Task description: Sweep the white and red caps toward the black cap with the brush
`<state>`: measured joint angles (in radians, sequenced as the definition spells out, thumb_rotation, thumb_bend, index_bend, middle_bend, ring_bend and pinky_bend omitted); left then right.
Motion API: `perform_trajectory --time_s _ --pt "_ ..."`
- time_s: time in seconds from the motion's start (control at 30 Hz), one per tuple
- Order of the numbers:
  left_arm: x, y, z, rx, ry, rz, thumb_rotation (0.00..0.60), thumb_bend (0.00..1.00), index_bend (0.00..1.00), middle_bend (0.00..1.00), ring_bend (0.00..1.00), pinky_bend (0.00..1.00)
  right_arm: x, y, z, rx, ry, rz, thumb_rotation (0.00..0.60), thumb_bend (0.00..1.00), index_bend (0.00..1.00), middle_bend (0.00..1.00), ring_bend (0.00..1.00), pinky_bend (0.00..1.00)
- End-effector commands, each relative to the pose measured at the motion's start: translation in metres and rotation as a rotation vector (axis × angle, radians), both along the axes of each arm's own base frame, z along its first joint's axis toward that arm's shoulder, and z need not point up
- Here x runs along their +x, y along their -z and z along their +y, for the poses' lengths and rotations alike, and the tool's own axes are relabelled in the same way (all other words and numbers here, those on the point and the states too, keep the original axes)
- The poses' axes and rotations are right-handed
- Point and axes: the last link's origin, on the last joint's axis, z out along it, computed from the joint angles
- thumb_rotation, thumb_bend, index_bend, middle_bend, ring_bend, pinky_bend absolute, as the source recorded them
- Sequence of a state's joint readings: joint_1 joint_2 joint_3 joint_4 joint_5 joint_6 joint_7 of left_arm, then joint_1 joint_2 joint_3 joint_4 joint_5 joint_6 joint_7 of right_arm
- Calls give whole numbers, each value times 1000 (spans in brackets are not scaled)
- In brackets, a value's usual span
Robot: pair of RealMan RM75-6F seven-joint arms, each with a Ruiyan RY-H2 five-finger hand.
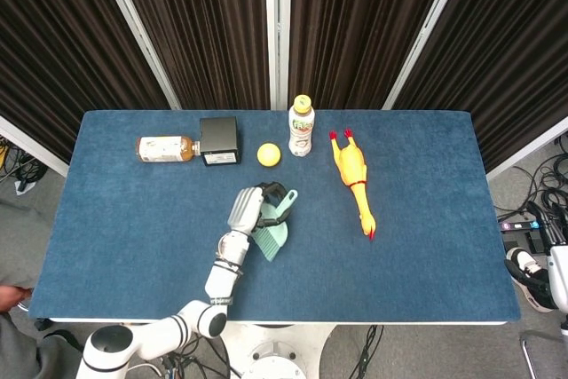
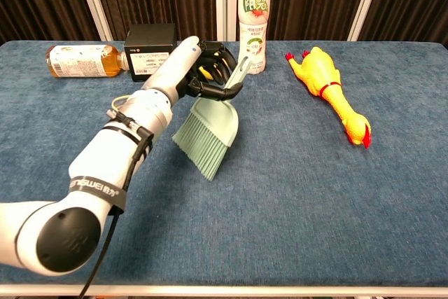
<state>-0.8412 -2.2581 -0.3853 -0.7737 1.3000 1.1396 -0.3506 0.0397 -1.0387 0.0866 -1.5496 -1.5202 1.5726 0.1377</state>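
My left hand (image 1: 253, 208) (image 2: 201, 73) grips the handle of a pale green brush (image 1: 273, 235) (image 2: 208, 134) at the table's middle. The bristles point down at the blue cloth, angled toward me. No white, red or black cap shows in either view; the brush head and my hand cover the patch where they lay. My right hand shows only in part, at the right edge of the head view.
An upright drink bottle (image 1: 302, 126) (image 2: 253, 19) and a yellow ball (image 1: 268, 154) stand just behind the brush. A rubber chicken (image 1: 355, 179) (image 2: 329, 89) lies to the right. A black box (image 1: 219, 140) (image 2: 148, 50) and a lying tea bottle (image 1: 164, 148) (image 2: 80, 61) sit at the back left.
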Motion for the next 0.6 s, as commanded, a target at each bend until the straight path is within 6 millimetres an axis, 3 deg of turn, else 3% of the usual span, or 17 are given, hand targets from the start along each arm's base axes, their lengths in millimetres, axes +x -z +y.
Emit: perform_trajectory --time_s 0.03,0.4,0.6 --pt "8 3 1 -10 26 -18 600 526 552 626 455 527 1 0 1 -2 -1 0 600 86 2 179 0 58" --pt "32 8 9 -36 80 -11 600 525 552 625 455 528 1 -5 6 -19 12 13 600 87 2 182 0 58" --pt "31 -6 15 56 109 -30 600 523 552 624 455 528 3 -6 5 -26 9 13 600 86 2 183 0 58"
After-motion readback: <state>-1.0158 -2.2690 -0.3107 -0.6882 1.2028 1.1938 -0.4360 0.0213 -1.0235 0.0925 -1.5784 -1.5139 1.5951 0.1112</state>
